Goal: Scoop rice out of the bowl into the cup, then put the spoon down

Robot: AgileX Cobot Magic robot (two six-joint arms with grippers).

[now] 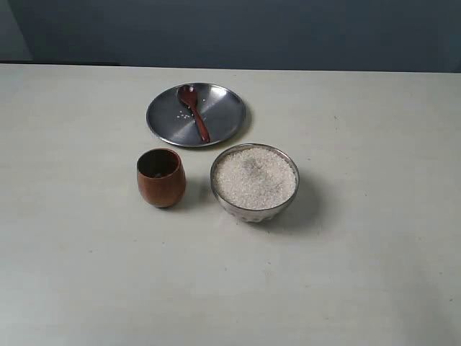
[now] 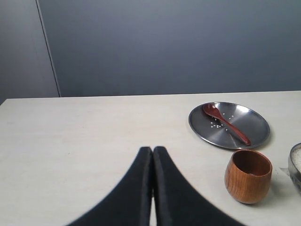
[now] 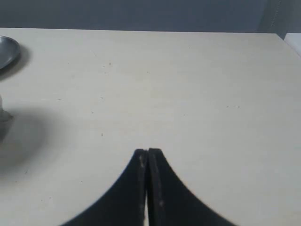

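The silver bowl (image 1: 254,210) stands at the table's middle, heaped with white rice (image 1: 254,178). Left of it stands the brown wooden cup (image 1: 160,177) (image 2: 248,176), upright, dark inside. The wooden spoon (image 1: 194,111) (image 2: 225,123) lies on a flat steel plate (image 1: 223,115) (image 2: 254,125) behind them, scoop toward the back, with a few loose grains beside it. Neither gripper appears in the exterior view. My left gripper (image 2: 153,150) is shut on nothing, well short of the cup. My right gripper (image 3: 147,152) is shut on nothing over bare table.
The table top (image 1: 374,274) is pale and ends at a dark blue-grey wall (image 1: 288,29) behind. In the left wrist view the bowl's rim (image 2: 296,162) shows at the frame edge; the right wrist view catches the plate's edge (image 3: 7,49).
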